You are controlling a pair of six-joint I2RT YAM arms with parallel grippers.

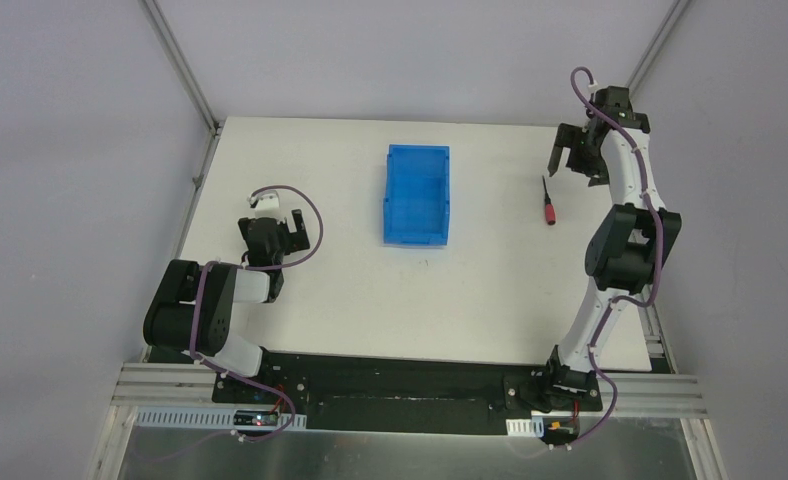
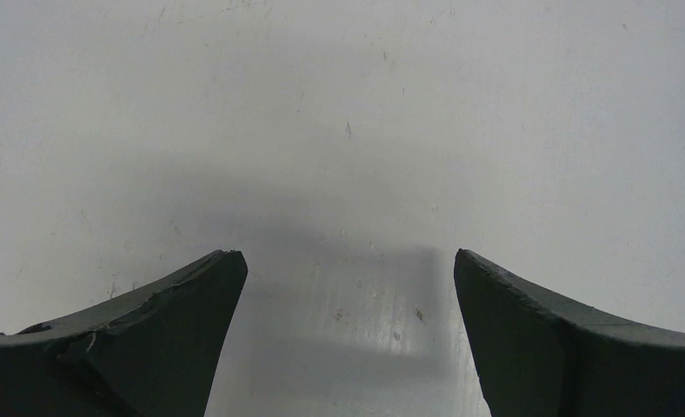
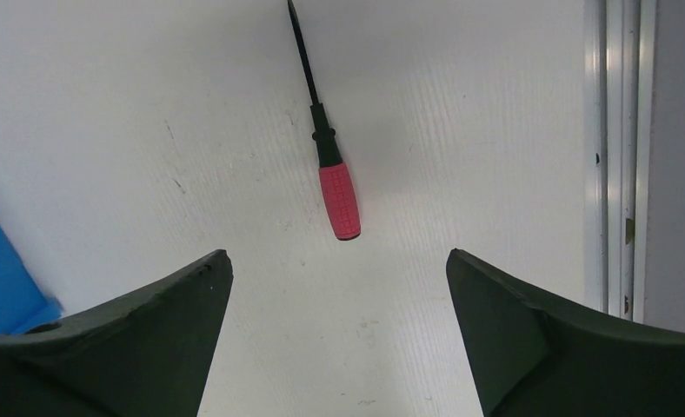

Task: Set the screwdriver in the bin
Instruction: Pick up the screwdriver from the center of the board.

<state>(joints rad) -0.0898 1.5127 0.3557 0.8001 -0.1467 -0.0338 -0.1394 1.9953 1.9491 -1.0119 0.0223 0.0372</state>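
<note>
While the right gripper [image 3: 339, 261] hovers with jaws wide and empty, the screwdriver [image 3: 322, 143] lies on the table [image 3: 461, 174] just ahead of its fingertips, red handle nearest. Bin [image 3: 0, 269] is farther off, to its left. Left gripper [image 2: 348, 261] is also wide and empty.

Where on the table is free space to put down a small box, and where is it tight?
Widest: the table in front of the bin, between the arms. Also free: between the left tool and the bin, and between bin and screwdriver. Tight: the far right, where the open right tool hangs near the screwdriver.
</note>
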